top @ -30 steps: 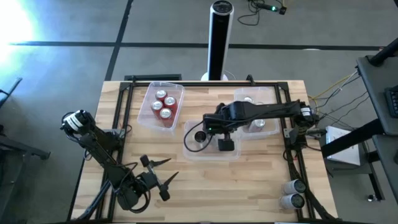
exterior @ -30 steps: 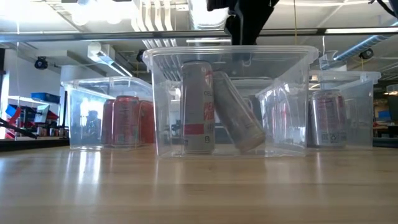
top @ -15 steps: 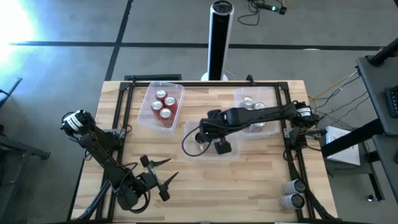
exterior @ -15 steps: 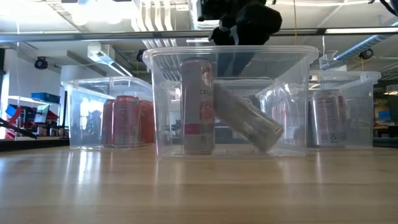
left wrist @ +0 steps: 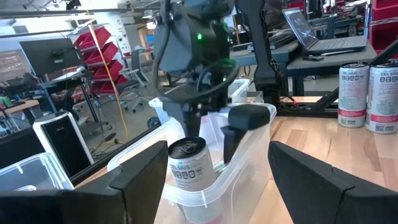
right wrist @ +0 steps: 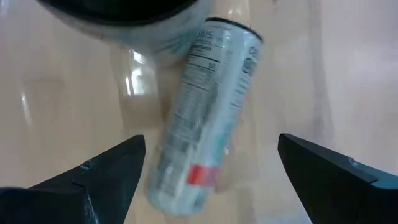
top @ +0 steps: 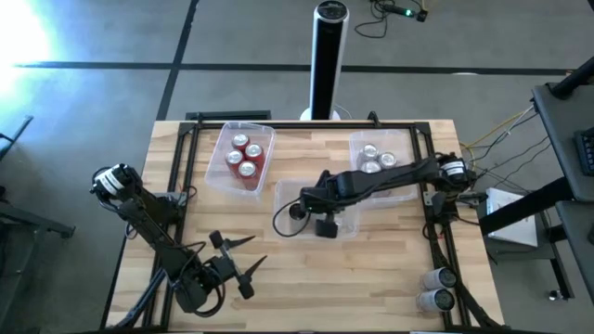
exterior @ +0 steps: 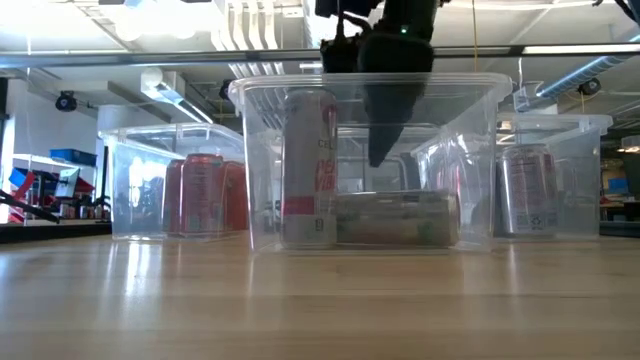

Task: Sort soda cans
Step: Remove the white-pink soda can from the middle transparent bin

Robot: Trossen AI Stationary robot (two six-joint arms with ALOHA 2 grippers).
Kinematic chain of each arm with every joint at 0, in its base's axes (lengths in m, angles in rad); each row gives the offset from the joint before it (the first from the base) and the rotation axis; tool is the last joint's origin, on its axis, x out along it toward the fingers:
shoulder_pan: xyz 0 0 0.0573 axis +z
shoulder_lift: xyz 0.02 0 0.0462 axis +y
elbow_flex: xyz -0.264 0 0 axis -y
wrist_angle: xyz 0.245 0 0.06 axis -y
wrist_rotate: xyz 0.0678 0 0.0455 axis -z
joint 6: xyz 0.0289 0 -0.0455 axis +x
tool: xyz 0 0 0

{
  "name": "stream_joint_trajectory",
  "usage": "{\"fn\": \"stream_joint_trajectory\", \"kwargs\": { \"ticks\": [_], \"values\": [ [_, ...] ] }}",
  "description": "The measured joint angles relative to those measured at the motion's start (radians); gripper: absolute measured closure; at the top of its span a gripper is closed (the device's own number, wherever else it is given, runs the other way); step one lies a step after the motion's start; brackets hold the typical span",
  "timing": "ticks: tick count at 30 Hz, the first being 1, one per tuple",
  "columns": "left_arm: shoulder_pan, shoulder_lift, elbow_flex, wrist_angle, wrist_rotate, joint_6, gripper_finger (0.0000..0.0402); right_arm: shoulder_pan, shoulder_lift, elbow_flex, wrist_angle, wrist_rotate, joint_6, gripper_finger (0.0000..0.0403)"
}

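directly under right gripper (right wrist: pixel 205 180), silver can (exterior: pixel 395 219) now seen flat on middle tub (exterior: pixel 250 100) floor beside upright can (exterior: pixel 310 170); a second ago it was tilted. fingers spread wide, nothing held. drop judged done. left gripper (top: pixel 232 262) parked, open.

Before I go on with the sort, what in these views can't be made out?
- Lying can: hidden under the right gripper in the high view.
- Silver cans: the right arm covers part of their tub, so no count.
- Red cans: overlap in the low view.
- Can: label blurred in the right wrist view.
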Motion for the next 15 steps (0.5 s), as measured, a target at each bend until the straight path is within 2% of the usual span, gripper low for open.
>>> {"fn": "stream_joint_trajectory", "kwargs": {
  "ticks": [6, 15],
  "values": [
    [0.001, -0.003, 0.000, 0.011, 0.000, 0.006, 0.0139, -0.012, 0.010, -0.063, 0.147, -0.041, 0.055, 0.0040],
    [0.001, -0.010, 0.000, 0.017, 0.003, -0.020, 0.0139, -0.017, 0.029, -0.041, 0.128, -0.055, 0.055, 0.0040]
  ]
}}
